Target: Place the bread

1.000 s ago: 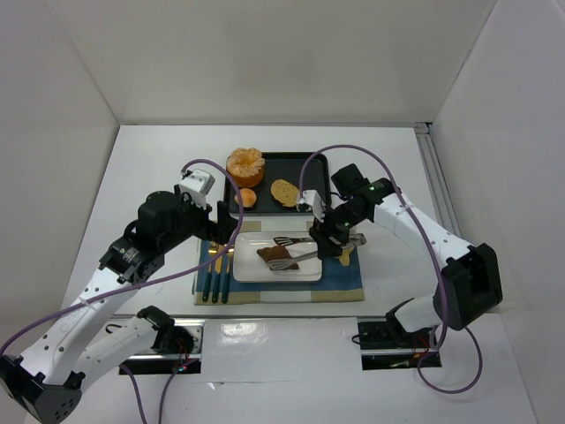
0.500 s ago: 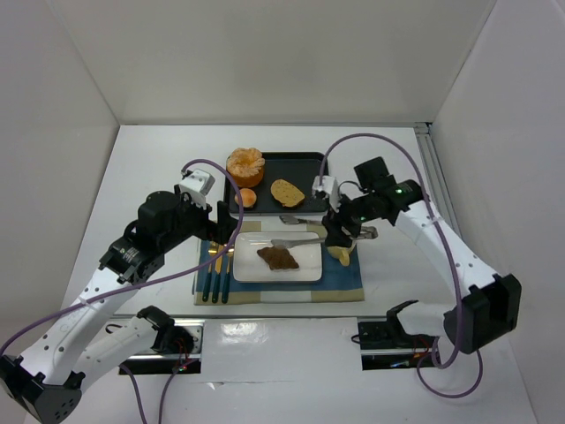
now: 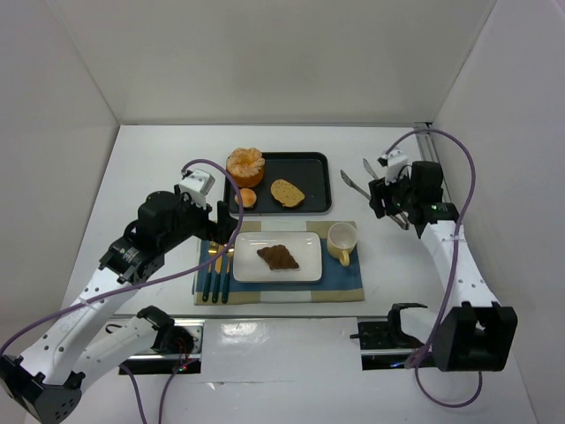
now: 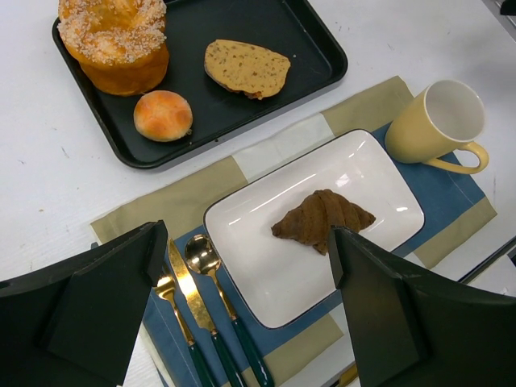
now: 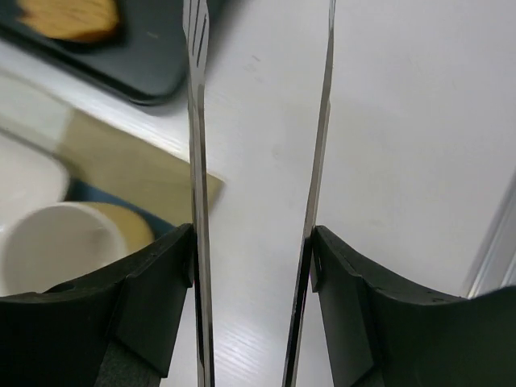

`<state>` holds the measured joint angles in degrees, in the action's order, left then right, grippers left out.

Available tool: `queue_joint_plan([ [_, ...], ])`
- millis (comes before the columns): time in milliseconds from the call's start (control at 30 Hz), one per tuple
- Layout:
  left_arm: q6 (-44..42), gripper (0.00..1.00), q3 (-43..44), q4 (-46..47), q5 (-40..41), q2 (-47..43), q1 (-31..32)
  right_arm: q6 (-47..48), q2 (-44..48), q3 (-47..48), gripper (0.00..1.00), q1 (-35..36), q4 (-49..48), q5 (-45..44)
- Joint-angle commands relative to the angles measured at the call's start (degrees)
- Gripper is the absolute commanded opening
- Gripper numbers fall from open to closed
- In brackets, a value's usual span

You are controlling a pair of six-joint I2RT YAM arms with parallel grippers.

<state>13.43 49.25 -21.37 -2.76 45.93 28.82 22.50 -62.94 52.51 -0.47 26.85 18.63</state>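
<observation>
The bread point(image 3: 278, 257), a dark brown lumpy piece, lies on the white rectangular plate point(image 3: 305, 270), free of any gripper. It also shows in the left wrist view point(image 4: 322, 219) on the plate point(image 4: 274, 274). My right gripper point(image 3: 381, 199) is to the right of the black tray, over bare table, shut on metal tongs point(image 3: 355, 184). In the right wrist view the gripper point(image 5: 251, 242) presses the two tong arms point(image 5: 196, 121), which stand spread and empty. My left gripper point(image 3: 212, 231) is open and empty, above the plate's left end point(image 4: 246, 234).
A black tray point(image 3: 313, 168) behind the plate holds a tan slice point(image 3: 287, 192), a small orange bun point(image 3: 248, 197) and a large round loaf point(image 3: 244, 165). A yellow cup point(image 3: 342, 238) stands right of the plate. Gold cutlery point(image 3: 214, 269) lies on the blue placemat point(image 3: 340, 278).
My right gripper has lifted the tongs off the bread and swung them right, away from the plate. The bread stays on the plate. The left arm has not moved.
</observation>
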Motion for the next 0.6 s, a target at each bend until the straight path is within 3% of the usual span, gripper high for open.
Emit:
queue_joint_plan([
  [0,-1.1,1.00,-0.1,3.3,0.0,-0.9,0.2,-5.2,-3.1,-3.2,0.67,-3.7,-12.3,-7.0],
  [300,-1.1,1.00,-0.7,3.3,0.0,-0.9,0.2,-7.0,-18.2,-4.4,0.67,-6.0,-20.3,-19.4],
  [567,-1.1,1.00,-0.7,3.3,-0.5,-0.4,0.2,-7.6,-29.9,0.2,0.67,-7.7,-16.1,-22.5],
])
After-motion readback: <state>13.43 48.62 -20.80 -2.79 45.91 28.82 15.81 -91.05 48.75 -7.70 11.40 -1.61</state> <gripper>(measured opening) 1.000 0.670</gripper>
